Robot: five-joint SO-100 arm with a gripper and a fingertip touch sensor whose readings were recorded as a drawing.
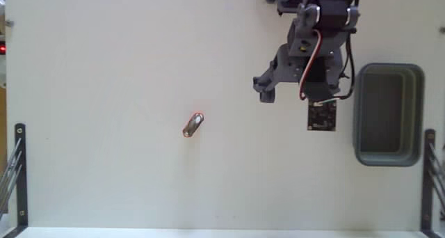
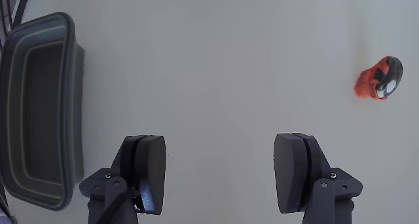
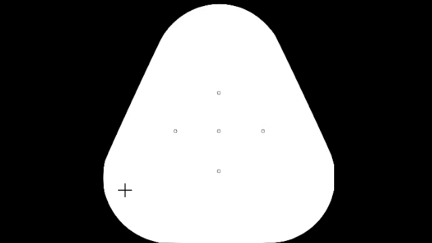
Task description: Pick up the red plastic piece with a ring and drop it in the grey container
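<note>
In the fixed view, the arm (image 1: 313,43) reaches down from the top edge, at about one o'clock from the middle of the white table (image 1: 104,92). The gripper (image 1: 268,92) hangs over bare table with nothing in it; this view does not show how far the jaws stand apart. The red piece (image 1: 193,124) lies alone near the table's middle, tilted, well apart from the gripper, at about eight o'clock from it. The grey tub (image 1: 361,127) sits at three o'clock, just beside the arm, and its dark inside looks empty.

In the wrist view, the gripper (image 2: 219,171) shows at six o'clock with its two fingers (image 2: 149,171) spread wide and only bare table between them. The red piece (image 2: 378,78) lies at two o'clock near the right edge, its dark ring end pointing right. The grey tub (image 2: 72,67) fills the left edge at nine o'clock; as far as this view shows, nothing lies inside.
</note>
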